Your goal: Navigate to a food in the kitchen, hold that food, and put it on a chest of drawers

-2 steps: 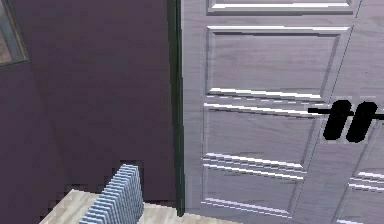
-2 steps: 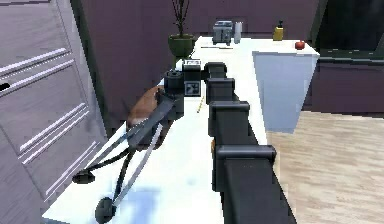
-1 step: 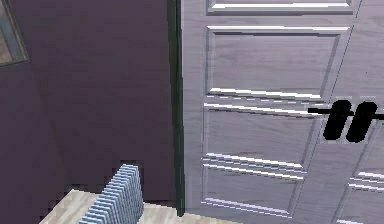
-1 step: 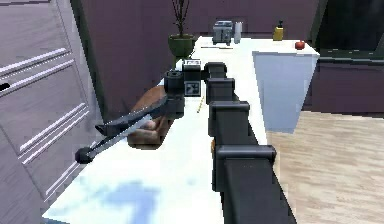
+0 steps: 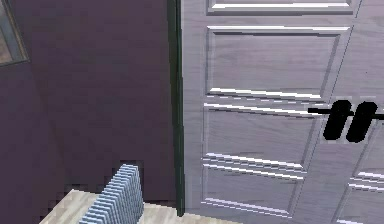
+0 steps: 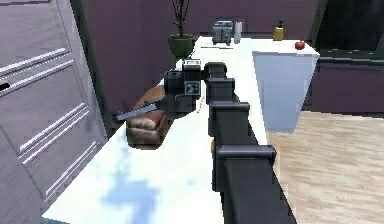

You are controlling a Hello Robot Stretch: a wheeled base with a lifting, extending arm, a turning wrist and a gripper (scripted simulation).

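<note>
Gripper at a brown lump on the white bench.
Its grip state, and whether it holds anything, cannot be told.

Your arm comes up from the six o'clock edge of the arm side view, just right of the middle, and runs in stepped dark segments toward eleven o'clock. At its far end sit the two white marker squares. From there the gripper turns off toward eight o'clock, its dark body angled downward and its thin fingers pointing the same way. You cannot tell whether it holds anything.
</note>
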